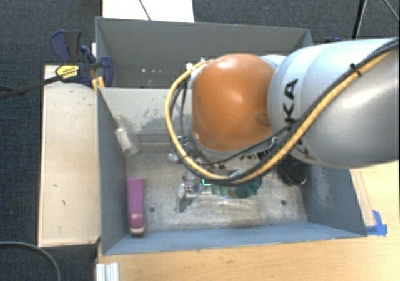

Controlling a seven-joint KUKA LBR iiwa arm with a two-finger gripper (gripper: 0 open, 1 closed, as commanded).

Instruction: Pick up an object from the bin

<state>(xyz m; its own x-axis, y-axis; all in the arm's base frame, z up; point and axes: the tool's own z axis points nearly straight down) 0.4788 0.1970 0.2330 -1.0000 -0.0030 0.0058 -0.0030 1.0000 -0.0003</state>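
Orange cover (pixel 231 102) on the arm is hanging over the bin (pixel 206 42), in the middle of the frame. Below it the gripper (pixel 186 197) is sitting low, just left of a green thing (pixel 240 190). I cannot tell if it is open or holding anything. A purple block (pixel 135 205) is lying at the lower left.

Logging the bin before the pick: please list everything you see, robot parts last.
bin: one, grey metal, centre of view.
oblong block: one, purple-pink, floor front left.
small pale thing: one, whitish, by left wall further back; kind unclear.
dark thing: one, black, floor right, partly under the arm.
green thing: one, floor centre beneath the wrist; loose or robot part, cannot tell.
arm: one, silver-grey, from the right.
orange cover: one, on the wrist.
cables: several, yellow and black, looped round the wrist.
gripper: one, metal, low over floor centre.
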